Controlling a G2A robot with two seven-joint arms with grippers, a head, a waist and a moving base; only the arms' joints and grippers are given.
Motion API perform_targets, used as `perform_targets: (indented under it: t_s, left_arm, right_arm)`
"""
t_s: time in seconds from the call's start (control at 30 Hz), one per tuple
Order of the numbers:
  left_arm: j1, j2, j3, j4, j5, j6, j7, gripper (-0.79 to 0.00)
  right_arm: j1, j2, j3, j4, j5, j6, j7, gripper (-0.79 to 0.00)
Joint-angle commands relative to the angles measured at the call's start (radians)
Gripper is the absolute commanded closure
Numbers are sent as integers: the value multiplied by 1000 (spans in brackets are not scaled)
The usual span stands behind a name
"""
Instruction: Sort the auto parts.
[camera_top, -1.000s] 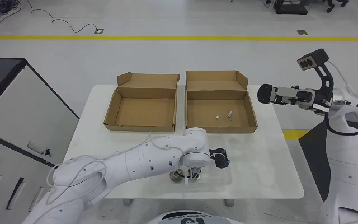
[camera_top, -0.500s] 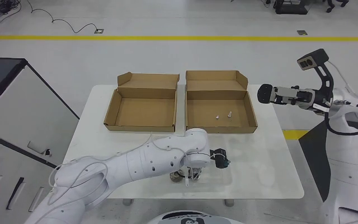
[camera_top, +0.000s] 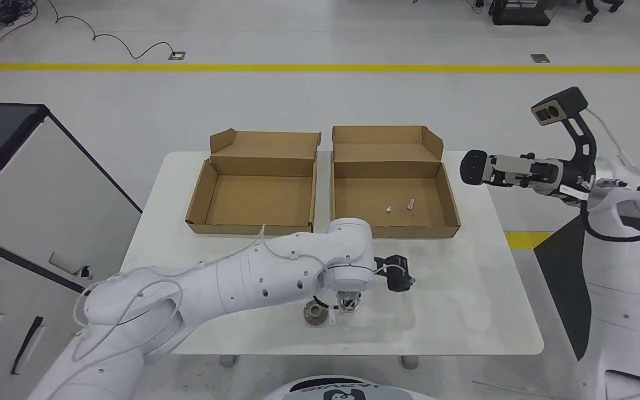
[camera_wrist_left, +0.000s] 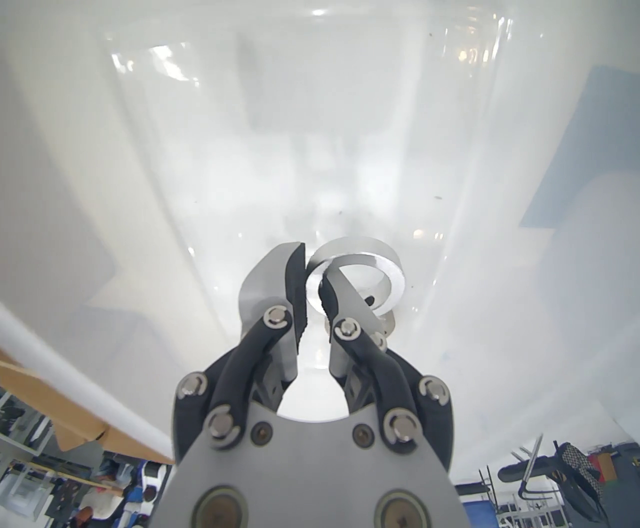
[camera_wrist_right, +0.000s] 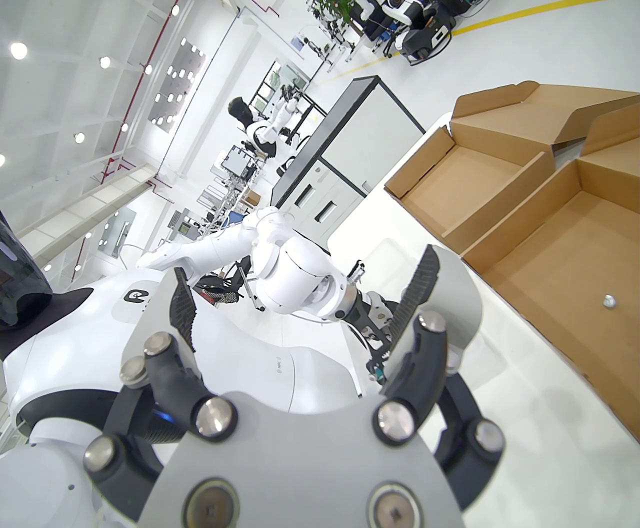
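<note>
My left gripper (camera_wrist_left: 312, 287) is shut on the wall of a silver metal ring (camera_wrist_left: 372, 265), one finger inside the ring and one outside. It hangs over the front middle of the white table (camera_top: 470, 310), just in front of the boxes, where the left gripper (camera_top: 341, 304) points down. A round grey part (camera_top: 316, 314) lies on the table close beside it. Two small bolts (camera_top: 398, 205) lie in the right cardboard box (camera_top: 448, 215). My right gripper (camera_wrist_right: 305, 280) is open and holds nothing, level with that box's right side.
The left cardboard box (camera_top: 200, 200) stands beside the right one at the back of the table, both with lids folded back. A grey cabinet (camera_top: 40, 190) stands left of the table. The table's right front has free room.
My left arm has risen a little, uncovering the round grey part. The right arm has not moved.
</note>
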Motion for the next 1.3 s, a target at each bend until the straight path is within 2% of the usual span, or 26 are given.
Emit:
perform_targets:
  t_s: [0.0, 0.13, 0.33, 0.47, 0.6, 0.73, 0.77, 0.97, 1.0, 1.27]
  left_arm:
    - [-30, 15, 0, -37, -8, 28, 0, 0]
    - [-103, 58, 0, -135, -47, 96, 0, 0]
    - [-227, 137, -4, -289, -123, 179, 0, 0]
    - [-280, 193, -31, -364, -156, 193, 0, 0]
    - [-290, 249, -87, -411, -171, 164, 0, 0]
    - [-237, 305, -178, -417, -214, 74, 39, 0]
    - [-211, 320, -205, -414, -235, 43, 79, 0]
    - [-46, 410, -369, -362, -311, -216, 274, 0]
    - [-7, 427, -407, -353, -322, -282, 324, 0]
    - [205, 504, -580, -288, -374, -640, 623, 0]
  right_arm:
    - [0, 0, 0, 0, 0, 0, 0, -785]
    - [0, 0, 0, 0, 0, 0, 0, -785]
    - [0, 0, 0, 0, 0, 0, 0, -785]
    - [0, 0, 0, 0, 0, 0, 0, -785]
    - [0, 0, 0, 0, 0, 0, 0, -785]
    - [0, 0, 0, 0, 0, 0, 0, -785]
    - [0, 0, 0, 0, 0, 0, 0, -785]
    - [0, 0, 0, 0, 0, 0, 0, -785]
    - [0, 0, 0, 0, 0, 0, 0, -785]
    - [0, 0, 0, 0, 0, 0, 0, -785]
